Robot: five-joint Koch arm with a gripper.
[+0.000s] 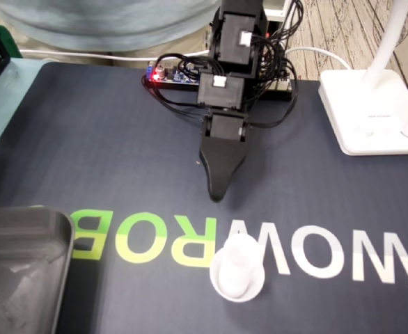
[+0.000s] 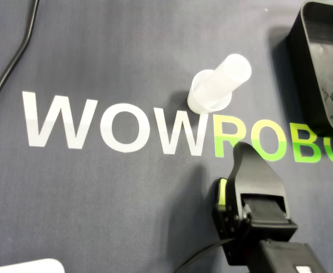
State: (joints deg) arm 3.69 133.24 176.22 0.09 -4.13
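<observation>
The matte black, wedge-shaped gripper hovers over the dark mat, jaws overlapping so their gap can't be told, near the frosted plastic cylinder with its flared round base.

Even, soft light from above — faint shadow beside the claw, edges perhaps slightly blurred.

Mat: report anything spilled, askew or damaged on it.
Nothing is spilled or tipped. The white tube stands upright on the lettering of the mat. Only the tray stands out: pale smears mark its floor.
</observation>
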